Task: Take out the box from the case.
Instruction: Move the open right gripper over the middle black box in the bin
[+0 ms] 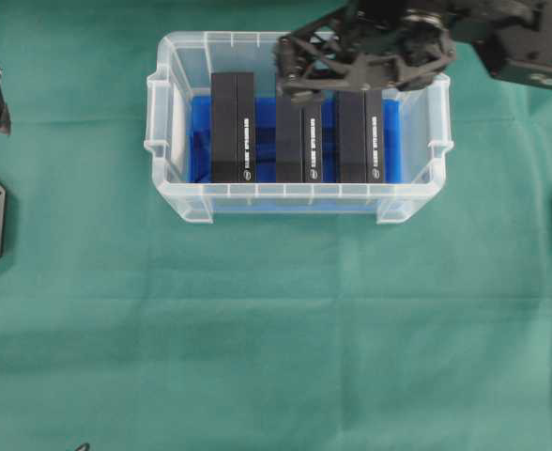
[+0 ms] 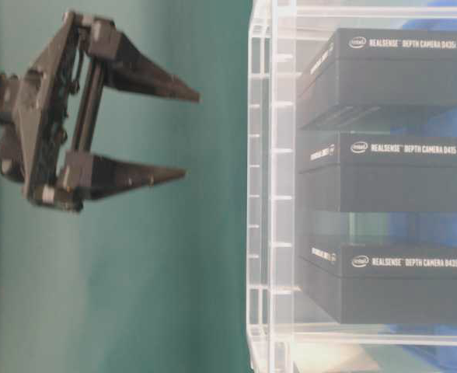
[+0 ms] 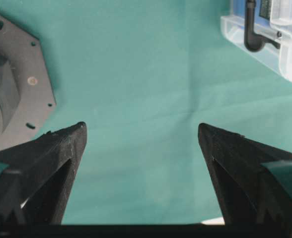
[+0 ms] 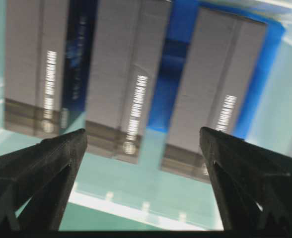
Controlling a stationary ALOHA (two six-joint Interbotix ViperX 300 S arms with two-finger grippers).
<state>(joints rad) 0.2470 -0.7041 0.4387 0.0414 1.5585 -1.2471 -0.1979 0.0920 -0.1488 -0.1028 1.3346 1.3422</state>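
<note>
Fingers on both arms are spread wide, nothing held. Right gripper (image 1: pixel 290 80) sits over the upper middle of the case (image 1: pixel 177 202) in the overhead view, above the far end of the middle box (image 1: pixel 299 141); in its wrist view the box tops fill the gap between the fingers (image 4: pixel 61 148), blurred. Looks like an approach for a top-down pick, not yet at box level as far as I can tell.

Left gripper (image 2: pixel 178 136) hangs over bare green cloth (image 1: pixel 276 329) on the bench, well apart from the case, out of the way; in its own wrist view only a case corner shows upper right.

Three black Intel RealSense boxes stand on edge side by side in the case on blue lining (image 1: pixel 198 122), with gaps between: left box (image 1: pixel 232 127), middle, right box (image 1: pixel 360 136). Those gaps are what let fingers drop either side of one box. Upright narrow faces suit a pinch across the width.

Risk: finger clipping a neighbour or the rim.
</note>
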